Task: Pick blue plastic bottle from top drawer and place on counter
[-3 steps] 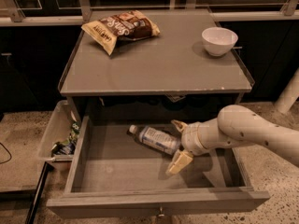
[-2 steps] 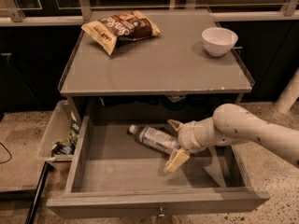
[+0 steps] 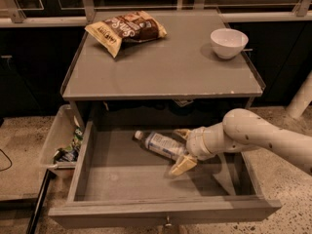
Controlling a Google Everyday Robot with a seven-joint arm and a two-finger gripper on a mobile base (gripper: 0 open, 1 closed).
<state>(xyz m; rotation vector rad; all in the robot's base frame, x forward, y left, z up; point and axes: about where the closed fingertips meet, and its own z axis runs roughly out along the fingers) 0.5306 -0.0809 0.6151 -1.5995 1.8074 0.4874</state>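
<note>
Camera view: fingers (image 3: 182,165) of the gripper (image 3: 174,152) were seen spread apart, one on either side of the base end of the blue plastic bottle (image 3: 161,144). That bottle was laid on its side in the pulled-out top drawer (image 3: 161,213), cap leftward. Above, a chip bag (image 3: 127,29) and a white bowl (image 3: 228,42) were set on the tabletop (image 3: 165,67).

Base of blue plastic bottle (image 3: 158,144) hidden behind hand (image 3: 177,151) in top drawer (image 3: 112,179), arm (image 3: 263,138) cut by right edge
</note>
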